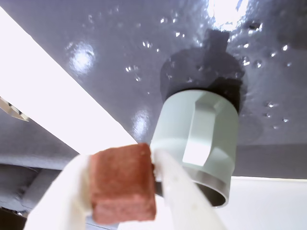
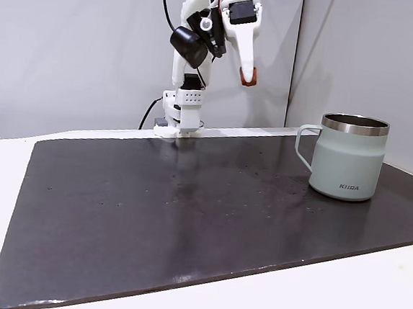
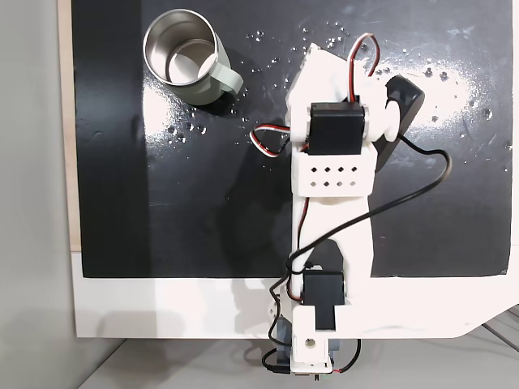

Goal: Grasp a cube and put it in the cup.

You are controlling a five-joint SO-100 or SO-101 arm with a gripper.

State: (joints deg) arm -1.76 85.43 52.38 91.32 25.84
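- Fixed view from the side shows the dark mat (image 2: 150,215) covering most of the white table (image 2: 338,303); the arm (image 2: 201,46) rises from its base at the mat's far edge and folds high, its forearm angled down toward the right.
- Seen from above in a fixed view, the arm (image 3: 332,162) reaches out across the mat (image 3: 203,219), about level with the mug and to its right.
- Sage-green steel-rimmed mug (image 2: 347,158) stands upright near the mat's right edge in the side fixed view, handle toward the arm; from above it sits near a far corner (image 3: 185,57), mouth open and empty. It looks rigid and steady, a wide target.
- Gripper (image 1: 122,187) is clamped on the terracotta cube (image 1: 123,182), held high in the air, close beside the mug (image 1: 201,143) in the wrist view.
- Cube (image 2: 250,77) looks light, hard and matte, unlikely to slip or crush; the white fingers (image 1: 180,191) press on two opposite flat faces, the right hold for so small a block. Only its tip shows in the side view.
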